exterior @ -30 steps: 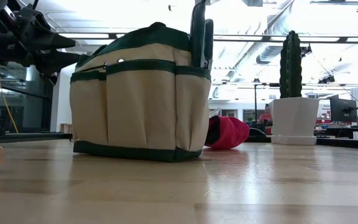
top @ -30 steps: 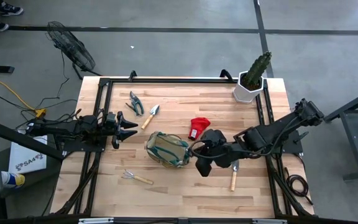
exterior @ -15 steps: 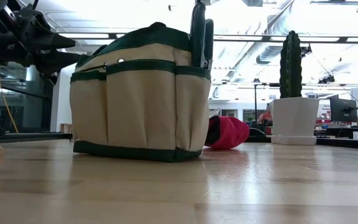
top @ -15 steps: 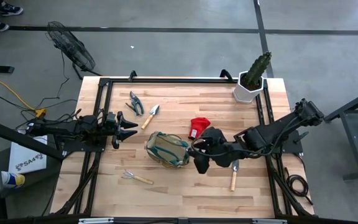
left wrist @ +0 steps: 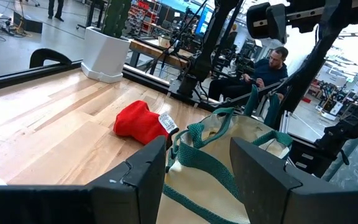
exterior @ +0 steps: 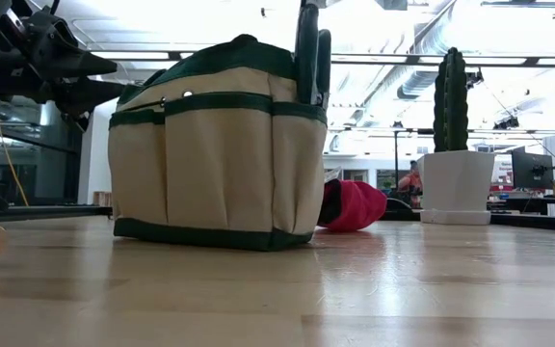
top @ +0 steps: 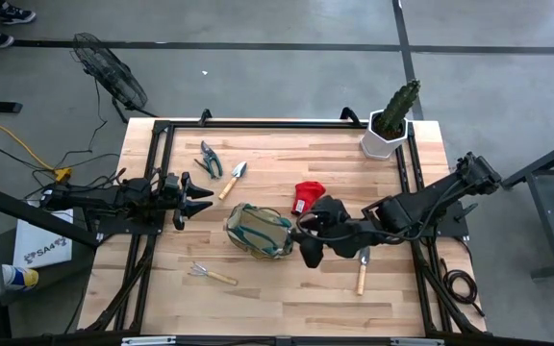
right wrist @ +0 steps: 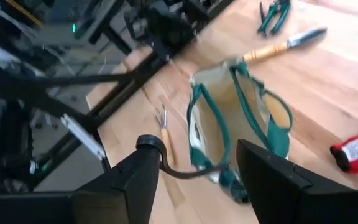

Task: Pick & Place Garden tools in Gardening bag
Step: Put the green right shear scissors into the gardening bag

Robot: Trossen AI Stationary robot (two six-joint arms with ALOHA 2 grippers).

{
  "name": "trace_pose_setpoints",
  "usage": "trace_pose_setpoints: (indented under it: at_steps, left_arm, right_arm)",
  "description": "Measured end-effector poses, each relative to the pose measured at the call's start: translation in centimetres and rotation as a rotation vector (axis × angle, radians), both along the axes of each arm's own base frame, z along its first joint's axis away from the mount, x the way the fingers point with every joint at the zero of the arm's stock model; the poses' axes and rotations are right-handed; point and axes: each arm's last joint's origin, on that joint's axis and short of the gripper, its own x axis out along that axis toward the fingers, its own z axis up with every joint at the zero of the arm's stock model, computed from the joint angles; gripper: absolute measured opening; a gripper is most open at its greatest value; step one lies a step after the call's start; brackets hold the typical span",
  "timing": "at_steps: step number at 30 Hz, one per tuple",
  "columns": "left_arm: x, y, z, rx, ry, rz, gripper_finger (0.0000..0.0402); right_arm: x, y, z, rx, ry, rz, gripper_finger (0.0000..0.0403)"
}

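The tan gardening bag (top: 258, 231) with green trim stands mid-table. A pair of dark-handled pruning shears (exterior: 311, 53) sticks upright out of its right end. My right gripper (top: 306, 242) hovers open at that end, with the bag (right wrist: 235, 118) below it. My left gripper (top: 198, 197) waits open near the table's left edge, pointing at the bag (left wrist: 229, 155). Flat on the table lie another pair of shears (top: 210, 159), a trowel (top: 234, 180), a red glove (top: 306, 197), a hand rake (top: 210, 275) and a second trowel (top: 362, 274). My right gripper stands open around the shears' dark curved handle (right wrist: 169, 168). The handle's end is right beside one finger (right wrist: 135, 183); I cannot tell whether they touch. The shears stand upright in the bag's end, held up by the bag.
A green cactus in a white pot (top: 388, 130) stands at the far right corner. The second trowel lies partly under my right arm. A black frame (top: 258, 123) runs round the table. A person (left wrist: 272, 65) sits beyond the table.
My right gripper has shifted a little toward the bag at its right end. The bag and the shears standing in it have stayed where they were.
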Motion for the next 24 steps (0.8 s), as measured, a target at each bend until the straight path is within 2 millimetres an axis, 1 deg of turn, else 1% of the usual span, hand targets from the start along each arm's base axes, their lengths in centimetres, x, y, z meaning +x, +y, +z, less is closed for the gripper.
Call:
trace_pose_setpoints:
  at_steps: [4,9,13,19,24]
  left_arm:
    - [0.0,0.0,0.0,0.000,0.000,0.000,0.0174]
    - [0.0,0.0,0.0,0.000,0.000,0.000,0.0174]
    - [0.0,0.0,0.0,0.000,0.000,0.000,0.0174]
    - [0.0,0.0,0.0,0.000,0.000,0.000,0.0174]
    - [0.0,0.0,0.0,0.000,0.000,0.000,0.0174]
  right_arm:
    - [-0.3,0.1,-0.4,0.033,0.066,0.078,0.0221]
    - [-0.4,-0.5,-0.8,0.057,0.154,0.158,0.0221]
    - [-0.4,-1.9,-0.6,0.095,0.200,0.218,0.0220]
    - [-0.1,-4.0,-0.3,0.127,0.217,0.315,0.0219]
    - [-0.6,-5.5,-1.0,0.176,0.346,0.402,0.0219]
